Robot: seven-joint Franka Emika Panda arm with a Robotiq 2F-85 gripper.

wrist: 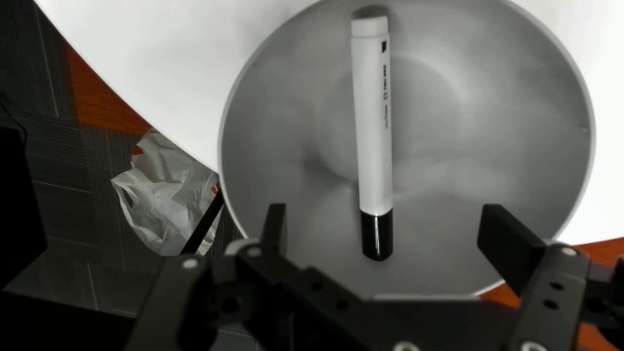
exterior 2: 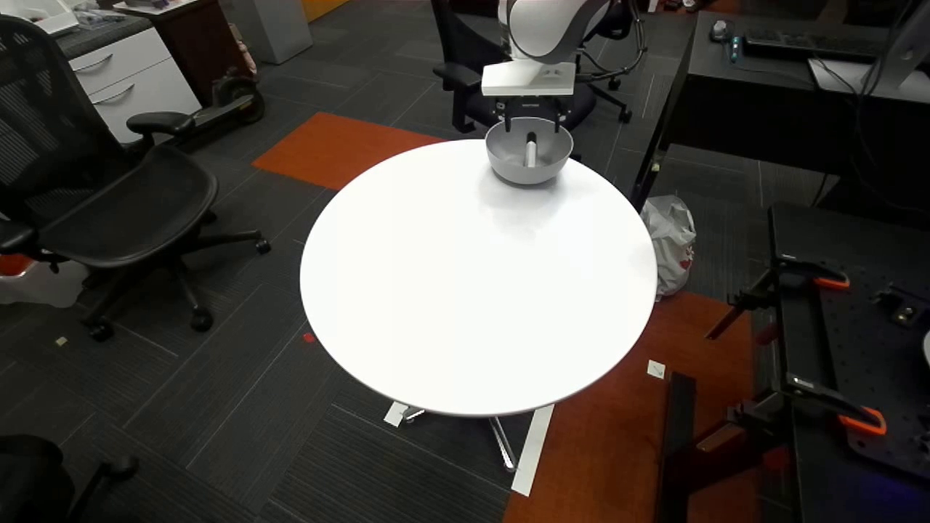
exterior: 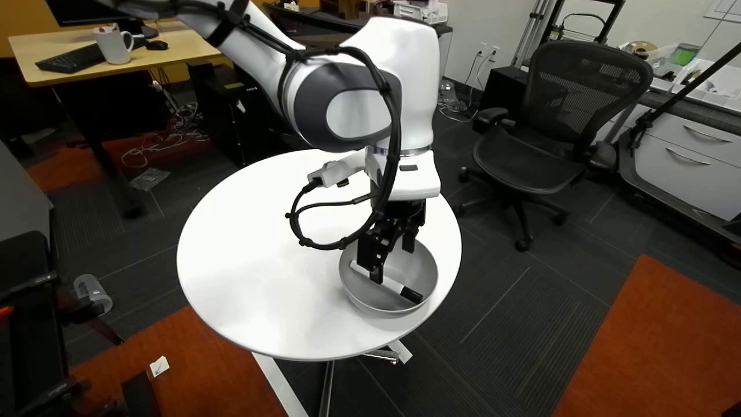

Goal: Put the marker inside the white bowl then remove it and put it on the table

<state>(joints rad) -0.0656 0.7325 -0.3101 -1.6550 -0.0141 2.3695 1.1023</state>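
The white bowl point(exterior: 421, 267) stands near the edge of the round white table point(exterior: 260, 272), and shows in both exterior views point(exterior 2: 528, 175). The marker point(wrist: 374, 126), with a pale barrel and black cap, lies inside the bowl point(wrist: 468, 141), leaning across it. The marker also shows in both exterior views point(exterior: 393, 285) point(exterior 2: 531, 154). My gripper point(exterior: 392, 263) points down over the bowl, fingertips at about rim level or just inside. In the wrist view the gripper point(wrist: 384, 206) is open, one finger on each side of the marker's cap end, touching neither side of it.
A white plastic bag point(wrist: 168, 195) is on the floor beside the table, also seen in an exterior view point(exterior 2: 668, 243). A black mesh chair point(exterior: 561, 116) stands near the table. A wooden desk point(exterior: 185, 49) with a mug point(exterior: 113, 45) is behind the arm.
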